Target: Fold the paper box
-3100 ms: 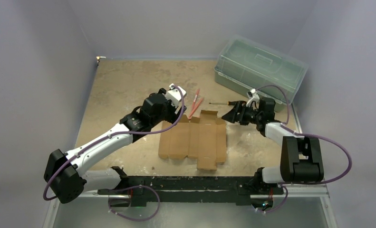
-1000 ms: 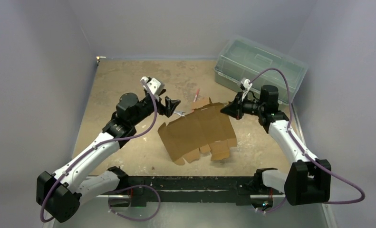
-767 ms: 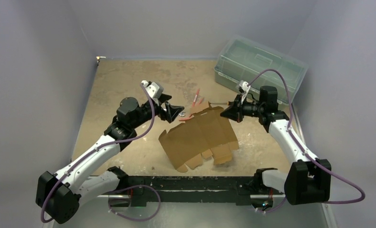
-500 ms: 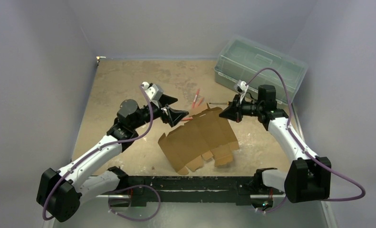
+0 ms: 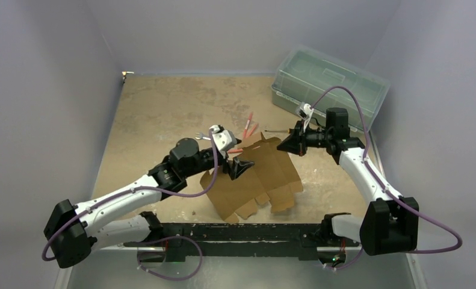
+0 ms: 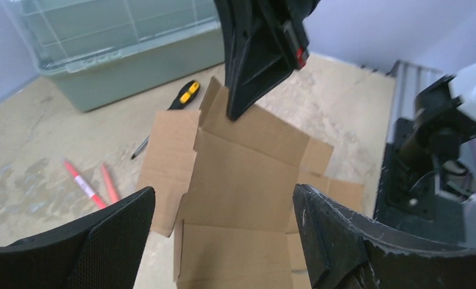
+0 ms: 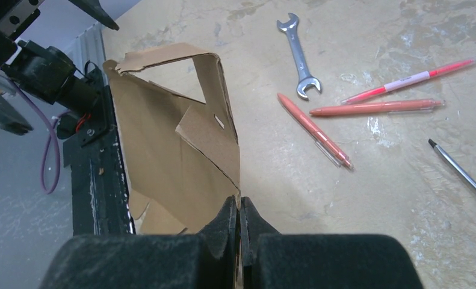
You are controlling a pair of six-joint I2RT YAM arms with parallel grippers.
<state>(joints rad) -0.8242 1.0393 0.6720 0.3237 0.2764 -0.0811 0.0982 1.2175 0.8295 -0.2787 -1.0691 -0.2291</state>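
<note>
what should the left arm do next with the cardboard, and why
Probably lower the open left fingers to the paper box and grip its nearest flap: the right fingers pinch its far edge, tilting it up, while the left hold nothing.

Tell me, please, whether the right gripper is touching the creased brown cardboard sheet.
Touching. The right wrist view shows the right gripper shut on the creased brown cardboard sheet, its edge pinched in the closed jaws.

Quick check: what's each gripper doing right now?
Left gripper: open, empty, above the paper box.
Right gripper: closed on the paper box's edge.
</note>
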